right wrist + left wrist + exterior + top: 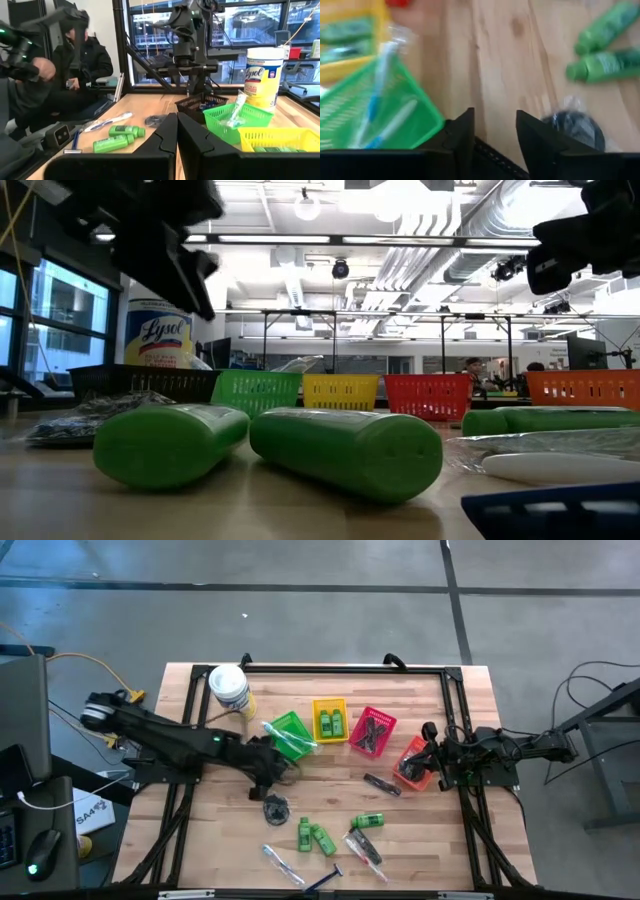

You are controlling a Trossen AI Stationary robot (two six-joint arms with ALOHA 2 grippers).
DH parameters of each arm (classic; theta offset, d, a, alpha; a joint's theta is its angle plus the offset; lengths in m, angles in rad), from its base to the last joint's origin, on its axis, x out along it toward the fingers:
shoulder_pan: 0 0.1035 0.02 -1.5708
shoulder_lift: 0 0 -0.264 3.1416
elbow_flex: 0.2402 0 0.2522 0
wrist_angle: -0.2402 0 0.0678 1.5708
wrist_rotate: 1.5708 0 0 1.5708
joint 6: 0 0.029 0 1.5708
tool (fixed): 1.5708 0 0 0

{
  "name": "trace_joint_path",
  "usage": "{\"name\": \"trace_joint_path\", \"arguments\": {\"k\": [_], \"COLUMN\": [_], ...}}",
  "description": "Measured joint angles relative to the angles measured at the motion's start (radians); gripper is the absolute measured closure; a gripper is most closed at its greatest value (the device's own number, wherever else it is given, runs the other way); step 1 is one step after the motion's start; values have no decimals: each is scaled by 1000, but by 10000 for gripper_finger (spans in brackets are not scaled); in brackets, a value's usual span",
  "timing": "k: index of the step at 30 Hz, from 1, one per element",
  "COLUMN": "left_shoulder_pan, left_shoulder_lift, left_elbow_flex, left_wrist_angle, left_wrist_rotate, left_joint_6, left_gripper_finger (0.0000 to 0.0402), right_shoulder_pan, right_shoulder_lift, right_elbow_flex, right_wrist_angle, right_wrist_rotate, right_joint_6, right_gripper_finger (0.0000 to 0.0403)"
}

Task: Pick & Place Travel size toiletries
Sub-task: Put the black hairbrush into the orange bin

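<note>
Travel size toiletries lie on the near half of the wooden table: green mini bottles [313, 836] [605, 65], a dark coiled bundle [276, 808] [575, 127], a toothbrush in a clear wrapper [280, 862], a blue-handled razor [325, 880] and a black comb [382, 784]. A green basket [290, 735] [375, 110] holds toothbrushes in clear wrappers, and a yellow basket [330, 720] holds green bottles. My left gripper [276, 778] [495, 135] hangs open and tipped downward over bare wood between the green basket and the coiled bundle, with nothing between its fingers. My right gripper [432, 755] [176, 130] rests shut at the table's right side.
A red basket [373, 732] holding dark items and an orange basket [413, 762] stand right of the yellow one. A black basket [200, 105] and a white tub with a yellow label [230, 690] stand at the far left. A black frame [345, 668] borders the table. A person [82, 65] sits beyond the table's left side.
</note>
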Motion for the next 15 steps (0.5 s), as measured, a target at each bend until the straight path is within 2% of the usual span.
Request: {"name": "trace_joint_path", "arguments": {"k": [3, 8, 11, 15], "left_shoulder_pan": [0, -12, -37, -75], "left_shoulder_lift": [125, 284, 345, 389], "left_elbow_flex": [111, 246, 288, 304], "left_wrist_angle": [-113, -274, -341, -352], "left_wrist_rotate": [43, 120, 124, 127], "left_joint_6": [20, 37, 82, 102], "left_gripper_finger": [241, 237, 236, 236], "right_shoulder_pan": [0, 0, 0, 0], "right_shoulder_lift": [0, 0, 0, 3], "right_elbow_flex": [0, 0, 0, 0], "right_wrist_angle": [-5, -10, -13, -20], "right_wrist_rotate": [0, -1, -1, -4], "right_joint_6": [0, -1, -1, 1], "right_gripper_finger": [401, 401, 401, 401]}}
